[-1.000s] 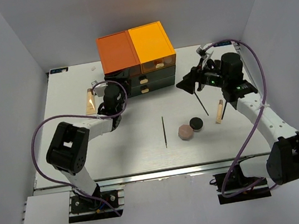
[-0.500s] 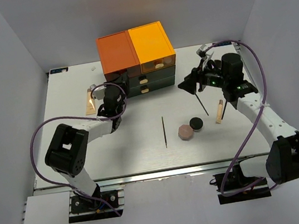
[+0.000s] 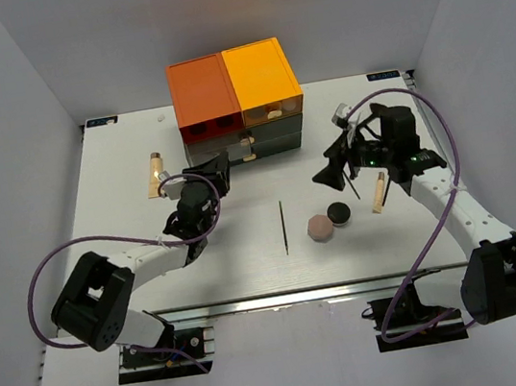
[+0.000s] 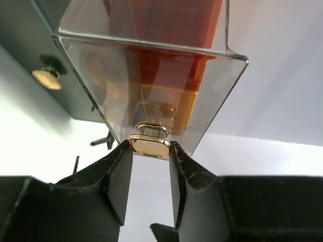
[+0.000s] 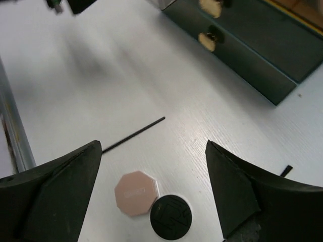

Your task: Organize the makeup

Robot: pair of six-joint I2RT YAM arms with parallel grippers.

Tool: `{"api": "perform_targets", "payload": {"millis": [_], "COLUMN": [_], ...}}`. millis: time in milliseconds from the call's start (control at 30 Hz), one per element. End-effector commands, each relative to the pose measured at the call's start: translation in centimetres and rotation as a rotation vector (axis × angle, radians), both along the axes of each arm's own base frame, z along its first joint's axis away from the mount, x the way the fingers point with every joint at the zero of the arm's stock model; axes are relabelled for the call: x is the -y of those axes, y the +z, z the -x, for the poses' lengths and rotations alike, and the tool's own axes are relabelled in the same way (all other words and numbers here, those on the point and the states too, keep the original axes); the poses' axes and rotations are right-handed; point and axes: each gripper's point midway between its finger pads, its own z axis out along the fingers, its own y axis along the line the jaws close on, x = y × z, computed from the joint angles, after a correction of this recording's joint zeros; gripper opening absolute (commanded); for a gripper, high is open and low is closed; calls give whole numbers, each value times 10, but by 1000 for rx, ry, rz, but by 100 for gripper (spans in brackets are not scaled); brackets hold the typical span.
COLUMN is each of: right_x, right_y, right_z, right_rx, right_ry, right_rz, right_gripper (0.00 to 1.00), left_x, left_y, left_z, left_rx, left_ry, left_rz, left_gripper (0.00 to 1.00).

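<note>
Currently the left claw [image 4: 150,157] pinches the gold knob [image 4: 149,145] of a clear drawer [image 4: 151,65], by the fingertips only. Risk: an off-axis pull lets the knob slip, or drags the whole drawer box [image 3: 235,90]. The right claw [image 5: 153,171] gapes wide. The pink octagonal compact [image 5: 136,192] and black jar [image 5: 171,217] sit touching under its gap, with a thin black stick [image 5: 133,134] just ahead. A careless descent could scatter them.

orange drawer box [image 3: 234,85], gold knob [image 4: 149,146], white table [image 3: 248,257]
</note>
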Motion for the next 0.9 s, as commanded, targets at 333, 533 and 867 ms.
{"api": "perform_targets", "payload": {"millis": [333,533,867], "right_x": [-10,-16,-5], "right_y": [-109,-151,-192], "right_z": [94,71,63], "right_rx": [248,199,85], "right_ry": [708,652,566], "right_rz": [368,551,747], "right_gripper": [89,89,89], "left_x": [-10,-32,-128], "left_y": [18,26,-15], "left_z": [24,53,113], "left_rx": [-14,-92,-409], "left_ry": [-18,-37,108], "left_rz": [-38,-265,-767], "left_gripper": [97,98,98]}}
